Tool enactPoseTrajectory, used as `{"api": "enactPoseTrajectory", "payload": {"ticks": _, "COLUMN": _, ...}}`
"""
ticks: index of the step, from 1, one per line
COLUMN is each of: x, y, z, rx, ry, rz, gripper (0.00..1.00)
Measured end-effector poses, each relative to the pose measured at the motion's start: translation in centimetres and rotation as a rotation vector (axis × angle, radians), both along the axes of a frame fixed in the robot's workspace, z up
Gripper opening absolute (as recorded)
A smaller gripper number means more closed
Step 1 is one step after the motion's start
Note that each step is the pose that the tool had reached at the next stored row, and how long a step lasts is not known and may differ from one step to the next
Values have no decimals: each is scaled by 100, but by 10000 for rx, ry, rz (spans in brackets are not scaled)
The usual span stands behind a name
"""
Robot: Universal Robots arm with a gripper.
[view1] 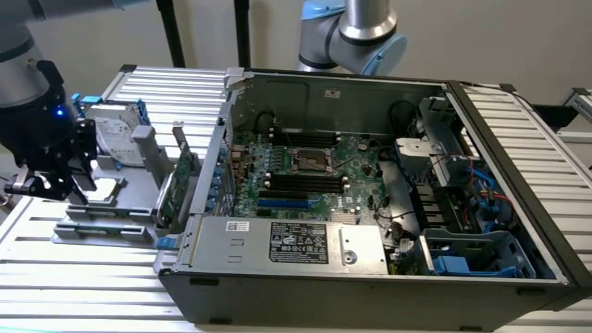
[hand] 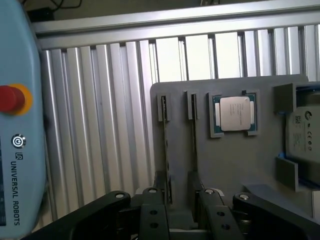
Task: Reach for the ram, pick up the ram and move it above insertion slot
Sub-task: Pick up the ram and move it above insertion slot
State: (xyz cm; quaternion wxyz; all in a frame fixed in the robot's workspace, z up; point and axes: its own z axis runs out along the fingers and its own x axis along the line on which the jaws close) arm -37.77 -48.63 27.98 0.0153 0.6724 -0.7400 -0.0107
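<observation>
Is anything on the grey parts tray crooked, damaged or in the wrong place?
Nothing stands out. The two thin ram sticks stand straight in slots of the grey plastic tray, and the square silver processor lies flat in its recess.

Tabletop (hand: 100,125): ribbed bare aluminium, satin sheen. Holder tray (hand: 240,165): matt grey plastic. Processor (hand: 234,113) lid: brushed metal. Computer case (view1: 370,291): dark matt sheet metal. End effector (hand: 180,202): matt black.
</observation>
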Motion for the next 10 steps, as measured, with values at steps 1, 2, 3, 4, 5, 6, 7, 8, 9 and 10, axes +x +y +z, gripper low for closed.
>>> {"api": "enactPoseTrajectory", "payload": {"ticks": 1, "x": 0, "y": -6, "z": -18, "rx": 1, "ry": -1, "rz": 18, "gripper": 33}}
{"api": "enactPoseTrajectory", "payload": {"ticks": 2, "x": 0, "y": -13, "z": -36, "rx": 0, "ry": 0, "rz": 36, "gripper": 33}}
{"api": "enactPoseTrajectory", "payload": {"ticks": 3, "x": 0, "y": -20, "z": -54, "rx": -1, "ry": 1, "rz": 55, "gripper": 33}}
{"api": "enactPoseTrajectory", "payload": {"ticks": 4, "x": -1, "y": -26, "z": -71, "rx": -1, "ry": 1, "rz": 73, "gripper": 33}}
{"api": "enactPoseTrajectory", "payload": {"ticks": 5, "x": -1, "y": -31, "z": -92, "rx": 0, "ry": 0, "rz": 95, "gripper": 33}}
{"api": "enactPoseTrajectory", "payload": {"ticks": 6, "x": -1, "y": -34, "z": -110, "rx": -1, "ry": 0, "rz": 118, "gripper": 33}}
{"api": "enactPoseTrajectory", "payload": {"ticks": 7, "x": -1, "y": -37, "z": -128, "rx": 0, "ry": -1, "rz": 144, "gripper": 33}}
{"api": "enactPoseTrajectory", "payload": {"ticks": 8, "x": -1, "y": -38, "z": -145, "rx": -1, "ry": 0, "rz": 174, "gripper": 33}}
{"api": "enactPoseTrajectory", "payload": {"ticks": 9, "x": -1, "y": -39, "z": -164, "rx": 1, "ry": -2, "rz": 208, "gripper": 33}}
{"api": "enactPoseTrajectory", "payload": {"ticks": 10, "x": 0, "y": -39, "z": -182, "rx": 1, "ry": -3, "rz": 244, "gripper": 33}}
